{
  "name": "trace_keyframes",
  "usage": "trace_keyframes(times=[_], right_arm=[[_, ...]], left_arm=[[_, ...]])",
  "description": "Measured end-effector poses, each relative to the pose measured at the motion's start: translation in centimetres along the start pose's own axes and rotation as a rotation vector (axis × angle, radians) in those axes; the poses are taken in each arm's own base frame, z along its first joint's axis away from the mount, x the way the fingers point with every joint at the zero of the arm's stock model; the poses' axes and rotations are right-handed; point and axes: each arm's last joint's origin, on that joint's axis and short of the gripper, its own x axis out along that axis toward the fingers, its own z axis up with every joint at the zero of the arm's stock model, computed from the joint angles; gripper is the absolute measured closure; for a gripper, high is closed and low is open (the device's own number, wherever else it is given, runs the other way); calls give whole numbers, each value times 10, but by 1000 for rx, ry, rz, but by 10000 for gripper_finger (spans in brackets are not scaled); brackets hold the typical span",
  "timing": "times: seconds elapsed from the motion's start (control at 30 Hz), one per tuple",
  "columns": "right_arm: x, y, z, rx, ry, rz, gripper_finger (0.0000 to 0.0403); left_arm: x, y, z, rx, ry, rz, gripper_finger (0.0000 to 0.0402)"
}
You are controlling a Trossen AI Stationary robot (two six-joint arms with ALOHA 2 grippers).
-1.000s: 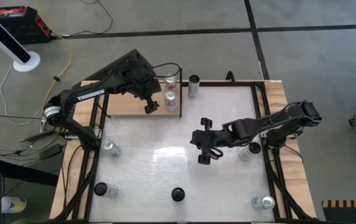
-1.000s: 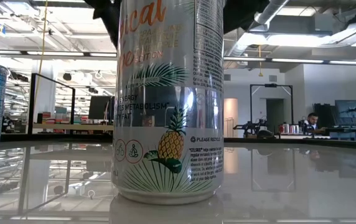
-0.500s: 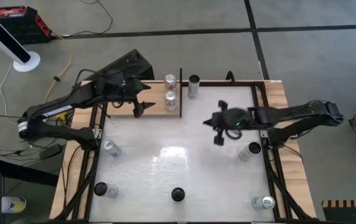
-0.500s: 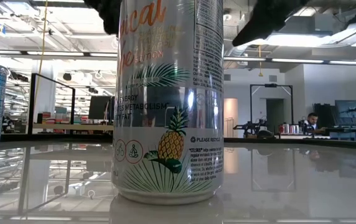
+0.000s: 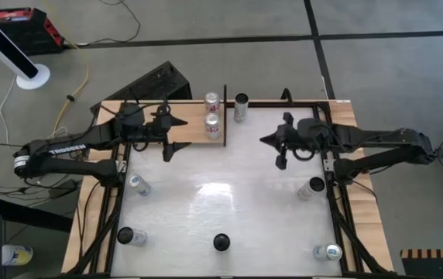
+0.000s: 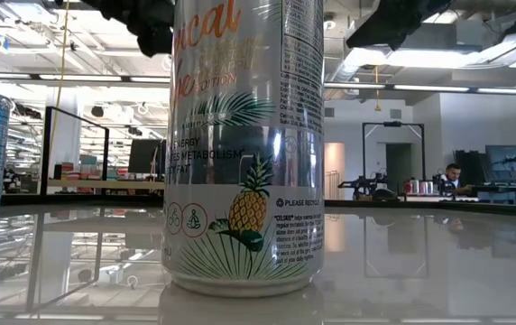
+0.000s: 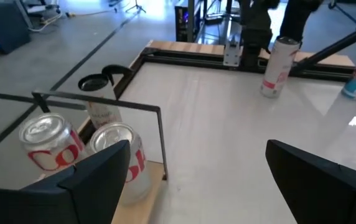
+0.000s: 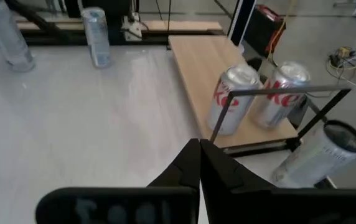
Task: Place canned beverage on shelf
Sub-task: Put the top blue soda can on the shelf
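Note:
The shelf (image 5: 184, 129), a pale wooden board with a thin black upright (image 5: 225, 115), lies at the table's far left. Two red-and-silver cans (image 5: 212, 101) (image 5: 212, 125) stand upright on its right end, also seen as two cans (image 7: 121, 155) (image 7: 46, 143) in the left wrist view. My left gripper (image 5: 174, 137) hovers open over the shelf's left part, left of those cans, with nothing between its fingers. My right gripper (image 5: 272, 147) is shut and empty above the table's far right part. From it I see the shelf (image 8: 221, 74) and its cans (image 8: 233, 99).
A dark-topped can (image 5: 241, 105) stands just right of the shelf's upright. More cans stand on the white table: near left (image 5: 136, 184) (image 5: 126, 235), near middle (image 5: 221, 242), right (image 5: 311, 187) (image 5: 330, 252). A pineapple-print can (image 6: 244, 144) fills the low view.
My left gripper has drawn back from the shelf's cans toward the table's left edge, tipping up toward level, still open. My right gripper has pulled back from the table's middle toward the far and right edges, still shut. No can has moved.

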Motion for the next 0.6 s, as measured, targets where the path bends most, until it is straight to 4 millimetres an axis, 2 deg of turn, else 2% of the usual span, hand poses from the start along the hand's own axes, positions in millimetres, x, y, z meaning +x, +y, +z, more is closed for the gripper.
trace_keyframes(times=[0.17,0.27,0.37,0.6], right_arm=[[-1,-36,4,63,-55,-89,380],[6,-57,0,105,-36,-179,371],[20,-74,-2,148,-38,-221,362],[66,-103,-12,181,10,-228,356]], left_arm=[[4,0,-10,0,7,-1,42],[5,0,-13,0,6,-1,42],[5,0,-13,0,6,-1,42],[5,0,-13,6,4,-1,42]])
